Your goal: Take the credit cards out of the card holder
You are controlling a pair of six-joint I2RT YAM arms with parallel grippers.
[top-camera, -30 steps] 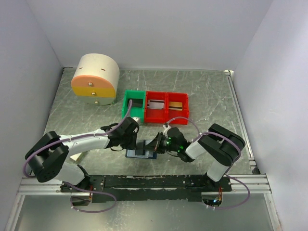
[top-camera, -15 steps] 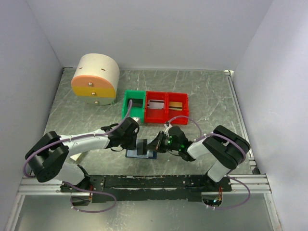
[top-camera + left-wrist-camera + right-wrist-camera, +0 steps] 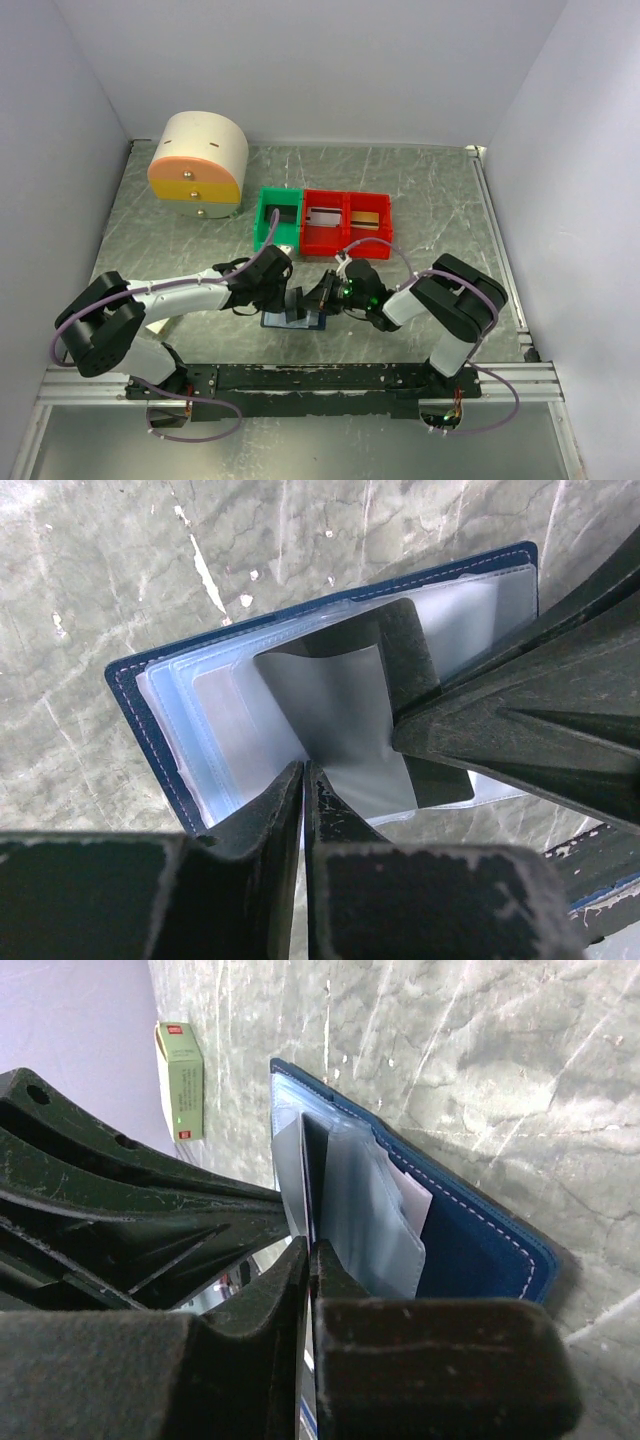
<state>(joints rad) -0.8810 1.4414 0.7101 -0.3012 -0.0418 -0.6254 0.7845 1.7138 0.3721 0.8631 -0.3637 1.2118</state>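
Low in the middle of the overhead view, the two arms meet over the card holder (image 3: 281, 321). It lies open on the grey marbled desk (image 3: 430, 200), just ahead of the arm bases. The left hand (image 3: 291, 302) comes in from the left and the right hand (image 3: 318, 298) from the right, and the two nearly touch above the holder.

In the left wrist view, the holder lies spread with its navy cover underneath and its clear sleeves fanned out. A grey leaf (image 3: 330, 720) stands up from the middle of the sleeves. I cannot tell whether it is a bare card or a sleeve with a card inside. The left hand's fingers are closed to a hairline gap at the bottom centre of that view, pinched on the leaf's lower left edge.

In the right wrist view, the right hand's fingers are closed just as tightly, and the leaf's pale edge runs down into the slit between them. The navy cover slopes away toward the lower right. A small pale green box (image 3: 181, 1080) with a red label lies on the desk in the upper left, well apart from the holder.

Further up the overhead view sits a red double bin (image 3: 346, 245). A pale card (image 3: 322, 217) lies in its left half and a gold-tan card (image 3: 366, 220) in its right half. A green bin (image 3: 262, 226) touches the red bin's left side. A rounded cream drawer unit (image 3: 200, 150) stands in the upper left.
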